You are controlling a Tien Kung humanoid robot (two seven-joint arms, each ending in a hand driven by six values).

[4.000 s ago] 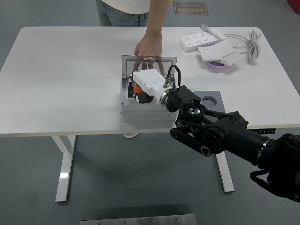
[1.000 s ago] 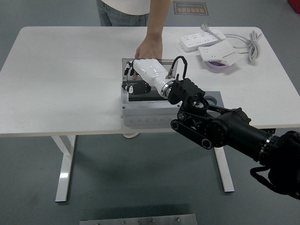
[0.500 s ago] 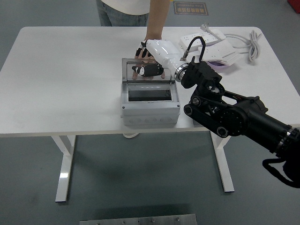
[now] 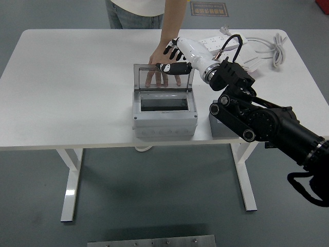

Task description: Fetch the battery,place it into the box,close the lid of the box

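The grey box (image 4: 164,121) stands near the table's front edge, its clear lid (image 4: 163,78) raised upright at the back. A dark thing, apparently the battery (image 4: 160,104), lies inside it. My right hand (image 4: 170,58), white with black fingertips, hovers at the lid's top edge with its fingers spread and nothing in them. Its thumb (image 4: 165,67) touches or nearly touches that edge. A person's hand (image 4: 160,55) rests on the table just behind the lid. My left arm is out of view.
A grey holder block (image 4: 218,127) sits right of the box, mostly hidden under my forearm. White power strips (image 4: 222,45) and a coiled cable (image 4: 278,47) lie at the back right. The person stands at the far edge.
My right hand has let go of the battery in the box, lifted out and moved back and up to the lid's top edge. The person's hand has stayed behind the lid.
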